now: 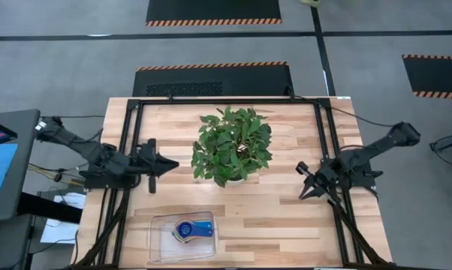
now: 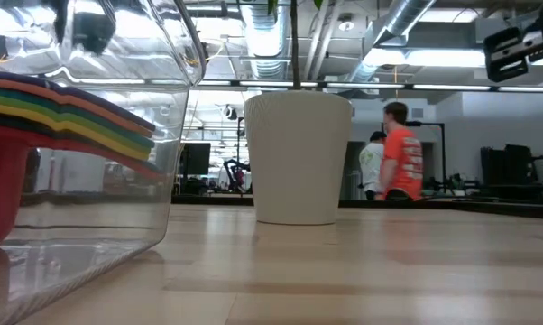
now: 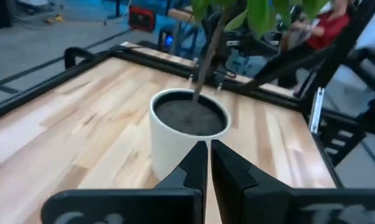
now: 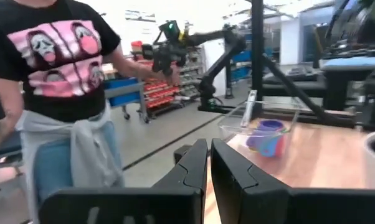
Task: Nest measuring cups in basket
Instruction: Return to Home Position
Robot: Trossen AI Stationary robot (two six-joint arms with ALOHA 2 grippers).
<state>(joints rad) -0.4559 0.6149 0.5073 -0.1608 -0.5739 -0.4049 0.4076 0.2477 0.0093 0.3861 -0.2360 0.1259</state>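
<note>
One nested stack of measuring cups sits inside the clear basket at the edge of the table on the left arm's side, apart from the potted plant mid-table, with the left gripper and right gripper flanking the plant, the left one shut and the right one slightly open, holding nothing.

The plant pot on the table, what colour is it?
The plant pot is white. The low view shows it best.
</note>
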